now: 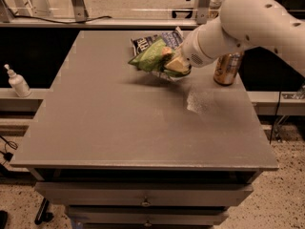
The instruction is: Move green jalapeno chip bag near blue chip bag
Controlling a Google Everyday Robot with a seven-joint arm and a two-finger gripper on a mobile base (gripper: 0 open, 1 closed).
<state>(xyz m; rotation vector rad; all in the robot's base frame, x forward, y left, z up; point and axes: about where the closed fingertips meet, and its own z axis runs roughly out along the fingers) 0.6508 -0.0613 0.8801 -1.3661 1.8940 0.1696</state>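
The green jalapeno chip bag is crumpled and held just above the grey table, right in front of the blue chip bag, overlapping its near edge. The blue bag lies flat at the table's far middle, partly hidden by the green bag and the arm. My gripper is shut on the green bag's right end; the white arm reaches in from the upper right.
A gold drink can stands upright at the table's right side, just behind my arm. A white pump bottle stands on a ledge at the left. Drawers sit under the table's front edge.
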